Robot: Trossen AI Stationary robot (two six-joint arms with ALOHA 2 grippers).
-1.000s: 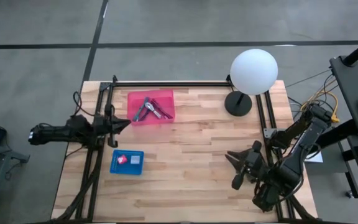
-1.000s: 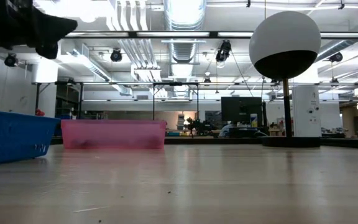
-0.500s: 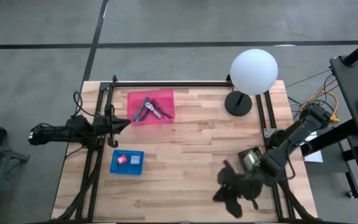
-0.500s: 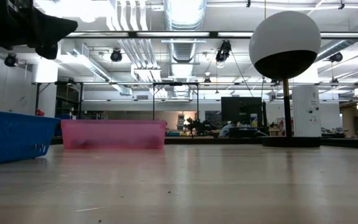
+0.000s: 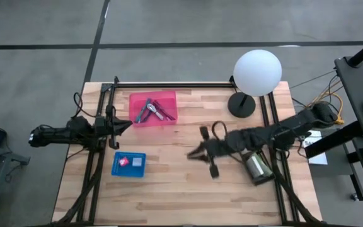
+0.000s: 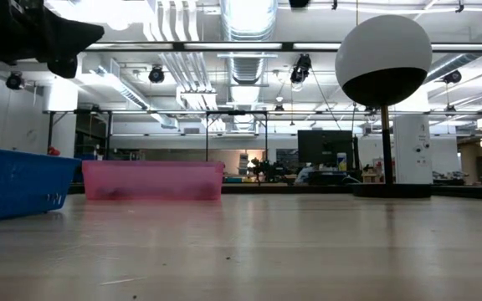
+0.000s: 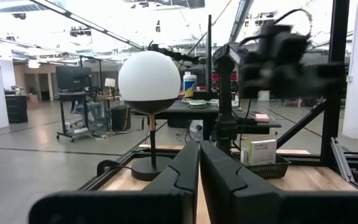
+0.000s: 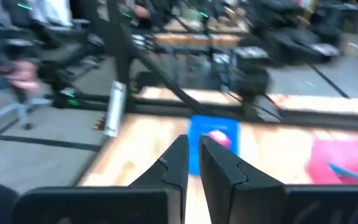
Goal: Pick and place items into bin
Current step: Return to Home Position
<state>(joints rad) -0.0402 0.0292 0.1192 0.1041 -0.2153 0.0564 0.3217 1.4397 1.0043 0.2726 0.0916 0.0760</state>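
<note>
Over the desk's [image 5: 188, 195] middle hangs the right gripper [image 5: 193, 154], jaws almost touching and empty, aimed at the blue bin [image 5: 130, 172] by the left edge, where 2 tiny blocks [image 5: 123, 161] lie. Thin sticks [image 5: 166, 113] lie in the translucent pink bin [image 5: 153, 94] at the far edge. The left gripper [image 5: 123, 124], closed and empty, is nearer both bins.

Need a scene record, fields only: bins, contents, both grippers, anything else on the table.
pink bin: holds pen-like sticks and a silver tool
blue bin: holds a pink block and a pale block
left gripper: shut, empty, at the table's left edge
right gripper: shut, empty, above mid-table
globe lamp: on the table's right side
</note>
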